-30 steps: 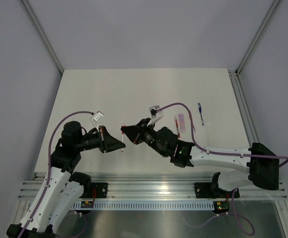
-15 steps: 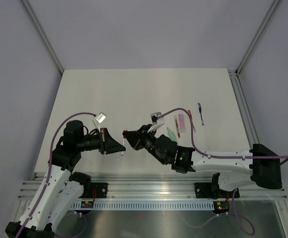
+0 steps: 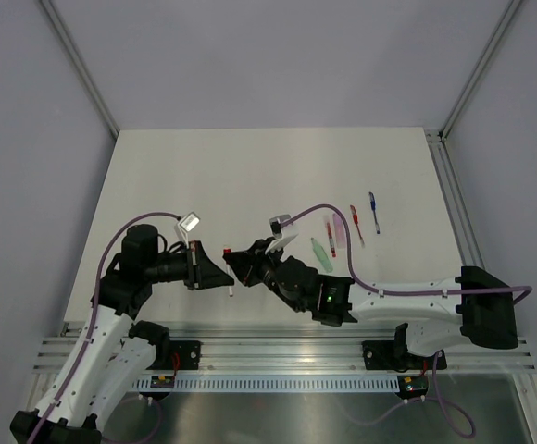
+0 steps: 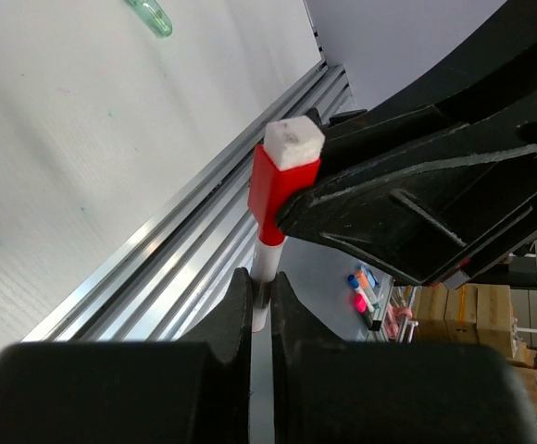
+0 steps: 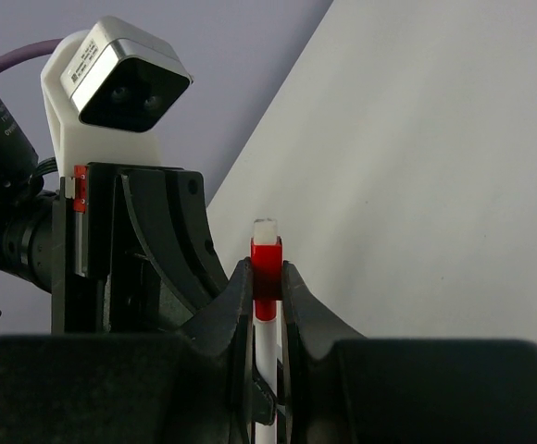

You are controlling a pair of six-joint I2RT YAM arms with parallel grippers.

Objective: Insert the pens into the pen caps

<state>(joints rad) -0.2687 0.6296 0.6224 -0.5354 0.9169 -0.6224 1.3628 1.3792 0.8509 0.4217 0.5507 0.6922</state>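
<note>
My left gripper [image 4: 261, 282] is shut on the white barrel of a red pen [image 4: 268, 264], held up off the table. My right gripper [image 5: 267, 273] is shut on the red pen cap [image 5: 266, 264], which has a white end. The pen's tip end sits inside the cap, and the barrel [image 5: 266, 342] runs down between my right fingers. In the top view both grippers meet near the front middle, the left gripper [image 3: 215, 274] beside the right gripper [image 3: 241, 262], with the cap [image 3: 228, 252] between them.
Other pens lie on the table right of the grippers: a pale green one [image 3: 320, 252], a pink one [image 3: 340, 231], two red ones [image 3: 329, 231] [image 3: 356, 225] and a blue one [image 3: 374, 212]. The aluminium rail [image 3: 278, 356] runs along the near edge.
My right gripper has moved slightly nearer with the cap, uncovering the pale green pen. The left gripper has shifted slightly, and the cap and pen have come together.
</note>
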